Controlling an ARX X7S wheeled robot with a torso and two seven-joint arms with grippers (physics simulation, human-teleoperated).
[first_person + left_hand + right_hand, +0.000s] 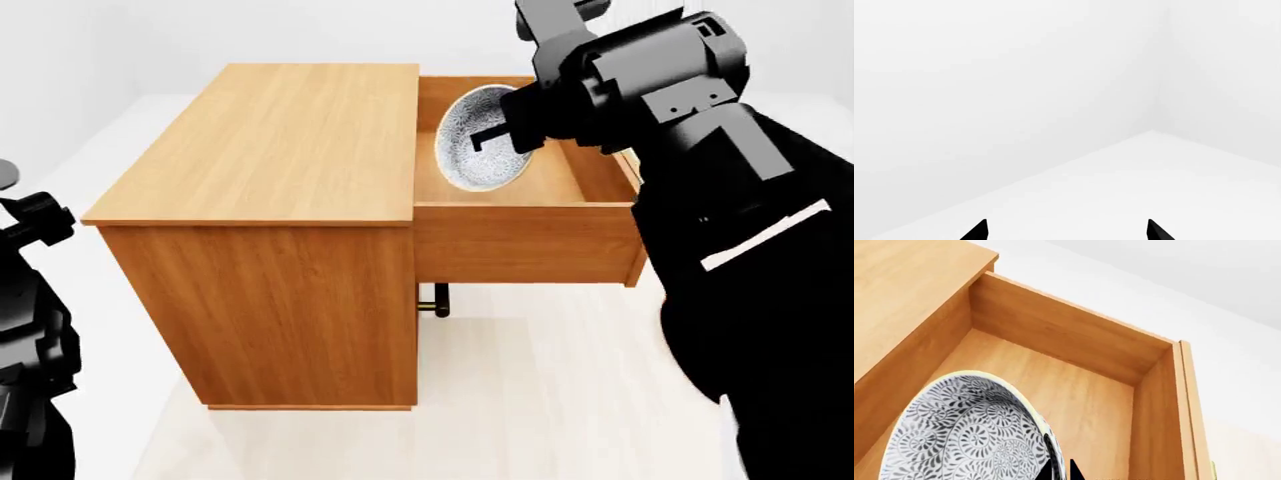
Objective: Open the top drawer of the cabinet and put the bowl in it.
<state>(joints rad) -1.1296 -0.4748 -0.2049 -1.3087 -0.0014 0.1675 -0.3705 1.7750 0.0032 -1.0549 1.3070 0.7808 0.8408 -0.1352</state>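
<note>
1. Right gripper [505,135]: closed on the rim of the bowl [478,138], which it holds tilted on edge over the open top drawer [527,240]. The right wrist view shows the bowl's patterned inside above the drawer's bare wooden floor; whether the bowl touches that floor cannot be told.
2. Left gripper [1066,231]: only 2 dark fingertips [977,231] show, set apart with nothing between them, facing white wall and floor, well away from the cabinet [267,230].
3. Step in hand, as a judgement: the drawer is already pulled out and the placing is under way. The next move calls for lowering and levelling the bowl inside the drawer walls, then releasing it.
4. Count: 1 bowl, 1 cabinet, 1 drawer seen open, 2 grippers. A black handle [435,299] shows below the open drawer.
</note>
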